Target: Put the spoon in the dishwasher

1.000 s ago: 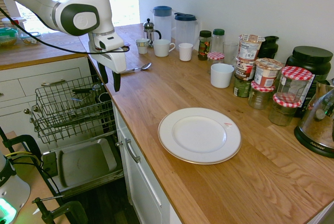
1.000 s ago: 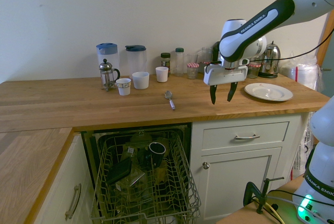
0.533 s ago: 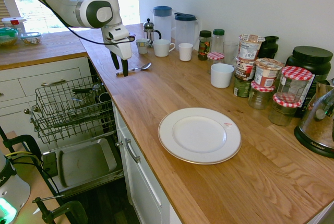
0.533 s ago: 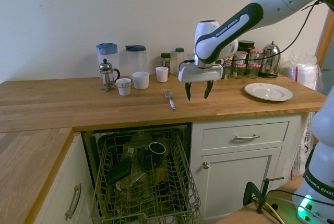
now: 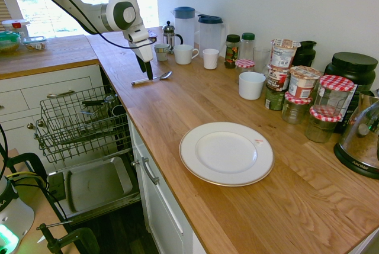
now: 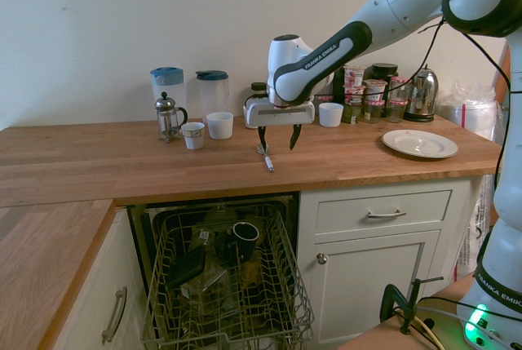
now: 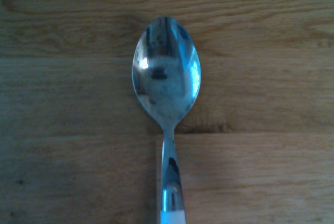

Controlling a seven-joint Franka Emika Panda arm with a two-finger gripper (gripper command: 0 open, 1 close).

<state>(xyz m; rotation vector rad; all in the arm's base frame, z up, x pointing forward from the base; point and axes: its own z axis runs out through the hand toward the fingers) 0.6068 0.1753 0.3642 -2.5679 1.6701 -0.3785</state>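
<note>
The desk (image 5: pixel 172 112) bears the spoon, and the dishwasher (image 6: pixel 224 285) stands pulled out below its front edge, wire rack exposed with a dark mug (image 6: pixel 245 234) among the things in it. Over the desk the jaws (image 6: pixel 280 139) are spread wide with nothing between them, just above the spoon (image 7: pixel 168 78), which lies flat, bowl facing up, its handle running toward the desk's front edge. The step in hand looks to be the grasp: centre over the handle, one finger each side, lower straight down until the tips nearly brush the wood, then close gently. Such a thin handle could slip or pivot if pinched too high, so lift slowly before swinging toward the rack.
</note>
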